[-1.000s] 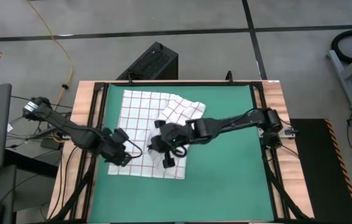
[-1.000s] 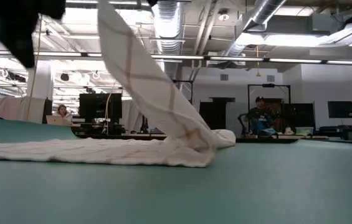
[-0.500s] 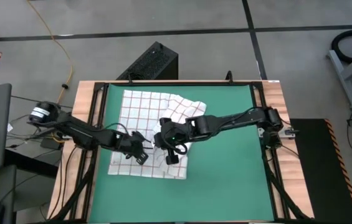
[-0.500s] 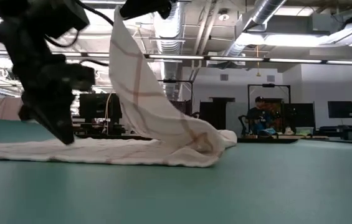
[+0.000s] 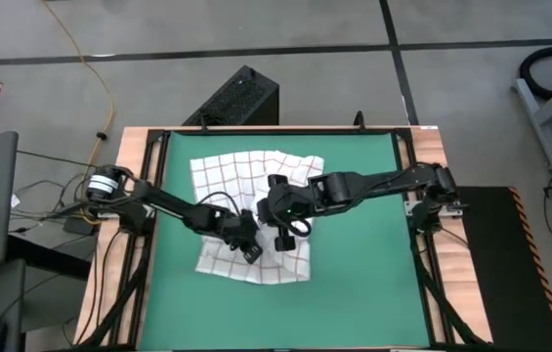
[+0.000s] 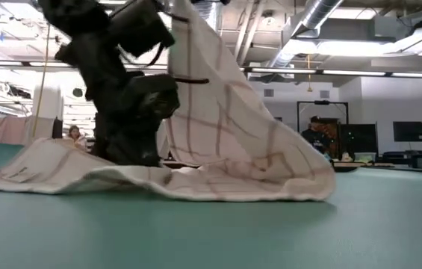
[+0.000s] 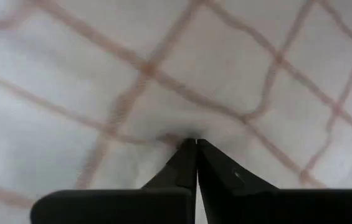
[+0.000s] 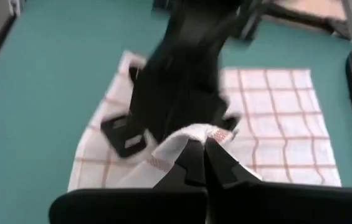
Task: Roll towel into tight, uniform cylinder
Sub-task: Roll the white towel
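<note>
Grey concrete floor around a wood-edged table [image 5: 129, 196] topped with a green mat [image 5: 354, 284]; open workshop beyond, with ceiling ducts, monitors and a seated person far off in the low view. Left of the table, a yellow cable [image 5: 95, 68] across the floor and a black box [image 5: 241, 96] just past the far edge.

On the mat's left-centre, the towel [image 5: 227, 176], white with a thin red grid, far part flat, near part rumpled and drawn up off the mat. From the left, the left arm reaching in low, its left tool [image 5: 248, 246] down on the towel's near portion, fingers pressed together with tips buried in the cloth in the left wrist view [image 7: 191, 146]. Just to the right, the right tool [image 5: 283, 235] over the towel's near right part, closed tight on a pinched fold of cloth [image 8: 194, 134], lifting it into a steep tent, seen in the low view as a raised sheet [image 6: 225, 112] falling to the mat. Both tools near each other, apart. Right arm stretching back to the table's right edge.
</note>
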### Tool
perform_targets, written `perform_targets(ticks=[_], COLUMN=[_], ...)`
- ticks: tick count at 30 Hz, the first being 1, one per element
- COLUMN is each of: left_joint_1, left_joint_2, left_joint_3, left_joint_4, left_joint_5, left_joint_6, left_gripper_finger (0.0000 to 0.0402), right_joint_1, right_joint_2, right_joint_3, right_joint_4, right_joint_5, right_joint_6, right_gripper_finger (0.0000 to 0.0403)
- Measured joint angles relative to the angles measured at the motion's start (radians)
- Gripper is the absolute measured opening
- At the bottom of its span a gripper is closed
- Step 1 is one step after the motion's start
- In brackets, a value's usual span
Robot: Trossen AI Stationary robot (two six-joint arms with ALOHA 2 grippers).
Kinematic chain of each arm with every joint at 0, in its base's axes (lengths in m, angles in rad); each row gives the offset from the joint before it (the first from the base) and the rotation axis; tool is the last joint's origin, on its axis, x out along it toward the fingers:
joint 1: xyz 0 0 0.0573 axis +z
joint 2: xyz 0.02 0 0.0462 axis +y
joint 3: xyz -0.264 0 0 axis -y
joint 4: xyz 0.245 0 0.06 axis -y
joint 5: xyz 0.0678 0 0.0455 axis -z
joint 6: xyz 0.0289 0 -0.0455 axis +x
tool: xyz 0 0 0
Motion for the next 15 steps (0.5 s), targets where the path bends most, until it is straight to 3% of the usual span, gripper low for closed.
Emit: perform_targets(ticks=[7, 12, 15], left_joint_1=[0.003, -0.031, -0.076], left_joint_2=[-0.22, -0.412, -0.525], left_joint_3=[0.184, 0.287, 0.319], left_joint_4=[-0.574, -1.014, -1.13], left_joint_5=[-0.012, -0.05, -0.09], left_joint_6=[-0.008, -0.168, -0.306], left_gripper_finger=[0.0, 0.0, 0.0], right_joint_1=[0.033, 0.048, 0.05], right_joint_2=[0.0, 0.011, 0.011], right_joint_3=[0.0, -0.001, -0.025], right_joint_4=[0.001, 0.083, 0.204], right_joint_5=[0.035, 0.021, 0.011], right_joint_6=[-0.031, -0.044, -0.069], right_gripper_finger=[0.0, 0.0, 0.0])
